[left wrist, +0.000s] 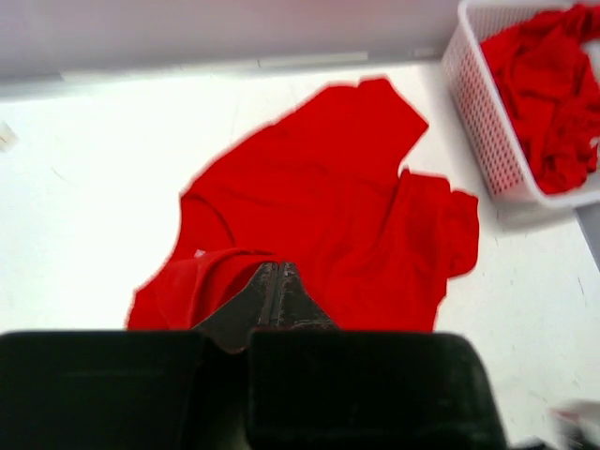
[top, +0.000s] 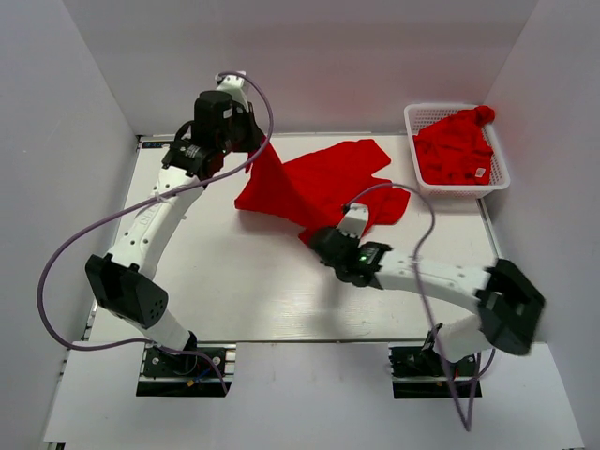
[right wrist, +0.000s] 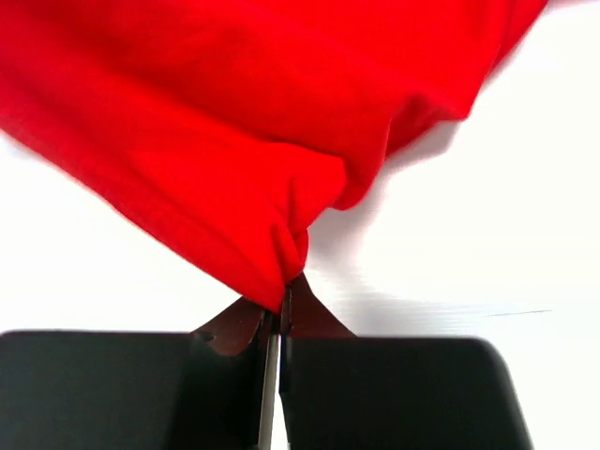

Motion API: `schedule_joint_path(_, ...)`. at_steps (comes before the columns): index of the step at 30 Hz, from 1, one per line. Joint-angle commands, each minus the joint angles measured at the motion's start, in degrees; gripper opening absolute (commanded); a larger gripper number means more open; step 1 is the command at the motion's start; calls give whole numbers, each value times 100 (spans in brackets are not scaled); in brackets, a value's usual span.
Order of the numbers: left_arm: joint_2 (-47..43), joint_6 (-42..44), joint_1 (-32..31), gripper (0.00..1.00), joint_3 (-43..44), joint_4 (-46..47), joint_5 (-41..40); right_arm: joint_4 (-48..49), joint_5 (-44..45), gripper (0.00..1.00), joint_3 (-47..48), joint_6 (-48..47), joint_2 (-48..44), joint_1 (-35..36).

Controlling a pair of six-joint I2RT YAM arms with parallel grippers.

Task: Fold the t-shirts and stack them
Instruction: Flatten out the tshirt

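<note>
A bright red t-shirt (top: 323, 183) lies crumpled at the table's back middle. My left gripper (top: 256, 153) is shut on its left edge and holds it up in a peak. In the left wrist view the shut fingertips (left wrist: 275, 272) have red cloth draped over them, and the rest of the shirt (left wrist: 328, 197) is spread beyond. My right gripper (top: 317, 239) is shut on the shirt's near corner. In the right wrist view the cloth (right wrist: 234, 112) bunches into the pinch of that gripper (right wrist: 284, 298). More red t-shirts (top: 455, 150) are heaped in the basket.
A white plastic lattice basket (top: 412, 117) stands at the back right and also shows in the left wrist view (left wrist: 478, 112). White walls enclose the table on three sides. The white table top (top: 244, 281) lies between the arms.
</note>
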Motion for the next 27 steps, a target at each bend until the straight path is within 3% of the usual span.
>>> schedule_joint_path(1,-478,275,24,0,498,66,-475,-1121,309,0,22,-1396,-864,-114)
schedule_joint_path(2,-539,354,24,0,629,66,-588,-1862,501,0,231,-1433,-1310,-141)
schedule_joint_path(6,-592,548,24,0,1183,14,-730,-2651,1038,0,995,-2177,-2051,-263)
schedule_joint_path(8,-478,689,24,0,1710,-39,-861,-2713,1230,0,1486,-2792,-2437,-316)
schedule_joint_path(9,-426,759,24,0,1894,-100,-940,-2635,1136,0,1812,-3526,-2543,-343)
schedule_joint_path(11,-320,926,24,0,2439,-101,-1142,-2222,1274,0,2174,-4130,-2799,-378)
schedule_joint_path(13,-267,1057,24,0,2844,-162,-1205,-1537,996,0,2772,-5374,-2930,-396)
schedule_joint_path(16,-355,1304,-28,0,3187,136,-1275,-1544,302,0,3913,-6442,-2565,-405)
schedule_joint_path(20,-819,1594,-28,0,3434,408,-1143,-2332,72,0,6118,-7444,-1755,-404)
schedule_joint_path(21,-969,1760,-28,0,3434,496,-1143,-2518,-33,0,7131,-7715,-1614,-387)
schedule_joint_path(23,-1538,2023,-28,0,3303,742,-1003,-2731,-164,0,7727,-8363,-1227,-378)
schedule_joint_path(27,-1936,2174,-28,0,3425,804,-643,-2318,-751,0,7539,-8815,-1742,-387)
